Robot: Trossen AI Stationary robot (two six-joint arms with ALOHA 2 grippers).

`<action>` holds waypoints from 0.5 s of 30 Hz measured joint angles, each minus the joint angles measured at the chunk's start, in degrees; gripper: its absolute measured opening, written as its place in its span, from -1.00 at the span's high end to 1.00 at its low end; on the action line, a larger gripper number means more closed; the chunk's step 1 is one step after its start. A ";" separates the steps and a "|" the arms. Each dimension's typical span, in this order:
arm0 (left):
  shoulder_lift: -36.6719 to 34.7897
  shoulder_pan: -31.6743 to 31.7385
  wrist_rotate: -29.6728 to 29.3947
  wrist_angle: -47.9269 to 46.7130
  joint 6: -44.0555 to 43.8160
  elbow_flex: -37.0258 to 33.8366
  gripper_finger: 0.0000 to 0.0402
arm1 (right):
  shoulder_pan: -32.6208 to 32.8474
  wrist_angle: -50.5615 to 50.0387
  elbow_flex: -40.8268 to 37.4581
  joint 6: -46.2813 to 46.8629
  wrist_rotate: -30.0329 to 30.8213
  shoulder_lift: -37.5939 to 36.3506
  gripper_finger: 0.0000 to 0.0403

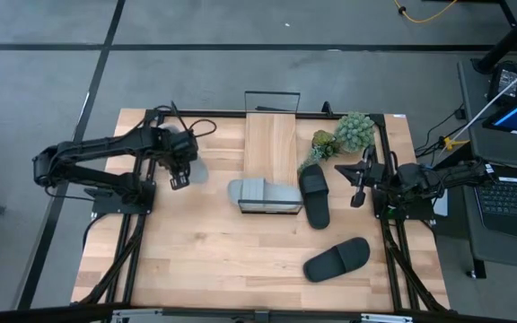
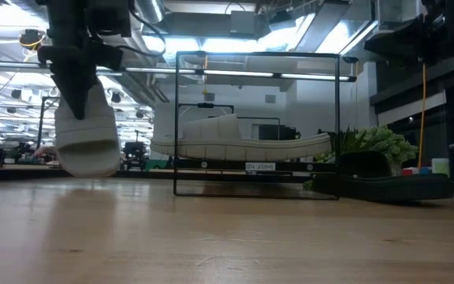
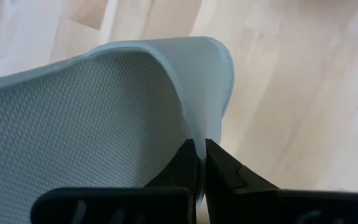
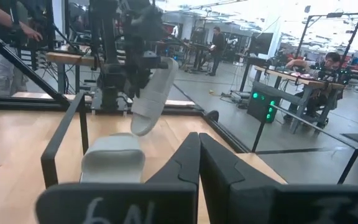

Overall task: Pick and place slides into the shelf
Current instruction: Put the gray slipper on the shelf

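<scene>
Slides, four rubber slip-ons, were distributed thus: one light grey slide hung clear of the wooden table near its left edge, pinched at the sole's thin rim by the left gripper, jaws pressed together on it. It dangled lengthwise below the claw, toe end down. Judged light, flexible and slightly grippy; an edge hold suffices, though the sandal may swing. A second grey slide lay on the low plank-topped wire shelf at table centre. Two black slides lay towards the right edge. Right gripper waited there, closed and empty
</scene>
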 joint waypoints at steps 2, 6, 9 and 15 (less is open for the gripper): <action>0.00 1.24 0.00 0.37 1.97 0.00 0.99 | -0.02 0.99 0.00 -1.85 0.00 0.00 0.95; 0.00 3.20 2.08 2.60 4.67 0.02 0.99 | -0.01 2.99 0.00 -3.18 0.00 -0.01 0.95; 0.00 3.83 3.92 5.10 6.93 0.02 0.99 | -0.02 3.41 0.00 -2.28 0.02 -0.01 0.95; 0.00 5.81 5.96 10.58 10.89 0.04 0.99 | -0.02 4.90 0.21 -1.63 0.02 1.55 0.95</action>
